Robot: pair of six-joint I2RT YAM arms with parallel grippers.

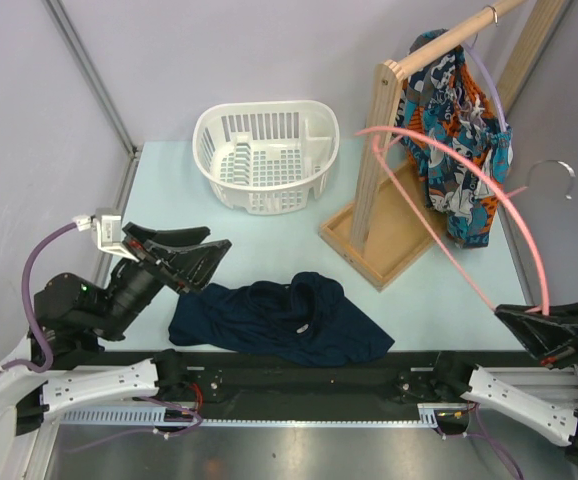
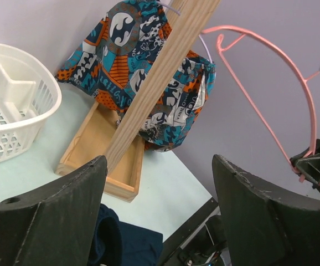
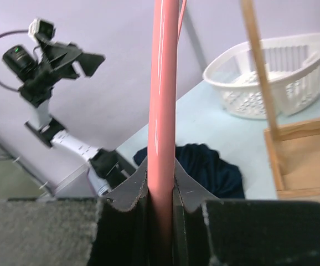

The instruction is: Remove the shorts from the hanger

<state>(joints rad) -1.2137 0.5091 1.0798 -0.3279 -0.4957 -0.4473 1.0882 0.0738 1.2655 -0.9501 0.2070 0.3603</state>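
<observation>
Left arm (image 1: 89, 305): held up off the bench (image 1: 169, 195), to the left of the navy garment (image 1: 279, 322), with the wrist turned toward the far right. Left gripper (image 1: 214, 245): positioned just beyond the garment's left end, jaws spread wide, nothing seen between them.

Right arm (image 1: 514, 392): held up along the near edge, to the right of the garment. Right gripper (image 1: 529, 325): pointed back toward the garment, jaws closed tight on the pink hanger (image 3: 163, 83). In the right wrist view the bar is seen pinched between the two fingers (image 3: 129, 191).
</observation>
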